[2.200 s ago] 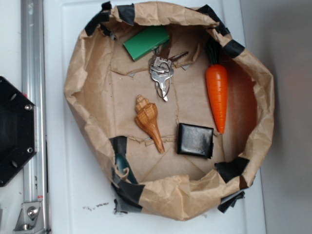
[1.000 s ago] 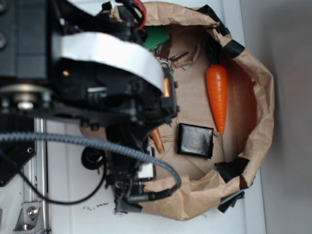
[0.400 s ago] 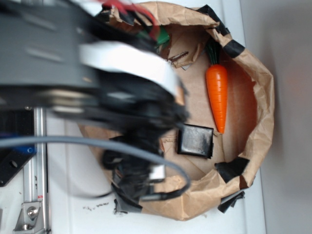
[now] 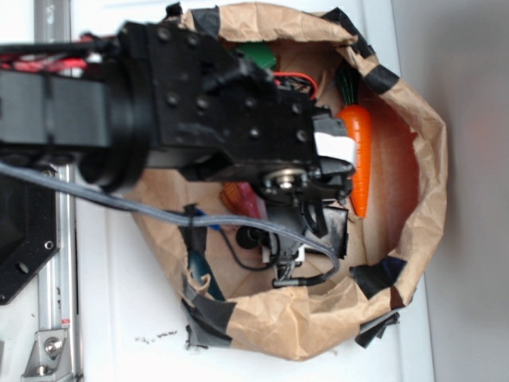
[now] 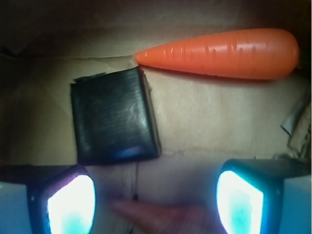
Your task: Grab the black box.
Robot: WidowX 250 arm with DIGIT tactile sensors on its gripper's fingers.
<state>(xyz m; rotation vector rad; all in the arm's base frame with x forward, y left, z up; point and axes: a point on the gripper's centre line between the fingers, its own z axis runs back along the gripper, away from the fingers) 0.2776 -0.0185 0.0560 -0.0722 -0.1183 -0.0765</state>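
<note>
The black box (image 5: 114, 117) lies flat on the brown paper in the wrist view, just ahead of and slightly left of my open gripper (image 5: 156, 202). Both fingers (image 5: 70, 204) stand wide apart with nothing between them but paper and the blurred tip of a wooden shell (image 5: 165, 214). The orange carrot (image 5: 224, 52) lies beyond the box. In the exterior view the arm (image 4: 223, 111) covers most of the bag's inside, and only the box's right edge (image 4: 340, 229) shows beside the carrot (image 4: 359, 151). The fingers themselves are hidden under the arm there.
The crumpled paper bag wall (image 4: 421, 183) with black tape patches rings everything. A green box (image 4: 258, 54) peeks out at the back, and the shell (image 4: 242, 199) shows under the arm. A metal rail (image 4: 52, 263) and a black base (image 4: 20, 231) stand at the left.
The arm has swung in from the left and moved right over the bag. It now covers the keys and most of the black box. The objects have not moved.
</note>
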